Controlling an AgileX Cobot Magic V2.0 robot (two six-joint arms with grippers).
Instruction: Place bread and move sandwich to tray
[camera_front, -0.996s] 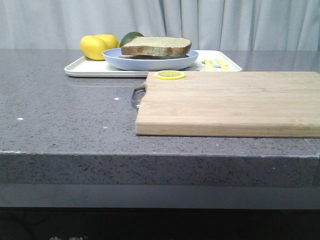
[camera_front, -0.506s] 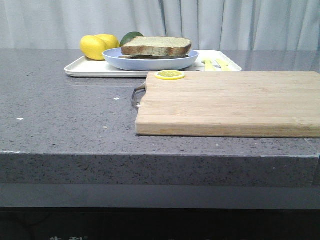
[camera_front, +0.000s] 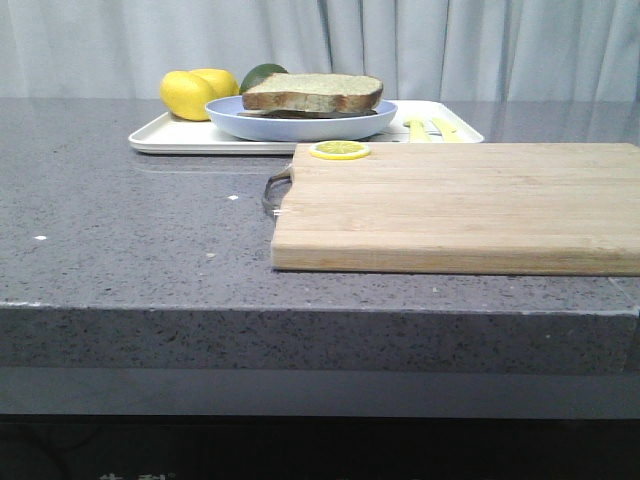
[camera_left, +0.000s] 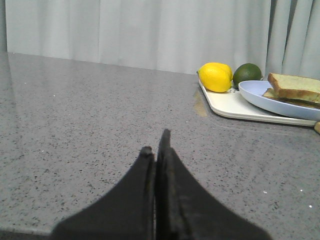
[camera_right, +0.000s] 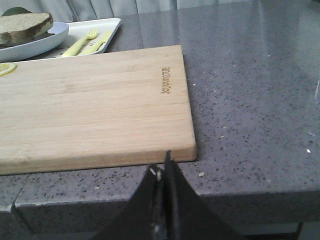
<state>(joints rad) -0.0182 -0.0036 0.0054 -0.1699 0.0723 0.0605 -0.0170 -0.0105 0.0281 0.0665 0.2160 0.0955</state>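
Front view: sandwich (camera_front: 312, 94) on blue plate (camera_front: 300, 122), plate on white tray (camera_front: 160, 137) at far side of counter; task judged complete or nearly so.

Top slice of bread (camera_left: 295, 87) seated flush over the filling, egg not discernible from here; plate parked mid-tray beside lemons (camera_front: 195, 93), green fruit (camera_left: 247, 73) and yellow cutlery (camera_right: 85, 44), presumably as serving position. Cutting board (camera_front: 460, 205) bare except for lemon slice (camera_front: 339, 150). Left gripper (camera_left: 156, 150) closed, empty, low over bare counter, well apart from tray. Right gripper (camera_right: 162, 167) closed, empty, at near board edge, far from sandwich.
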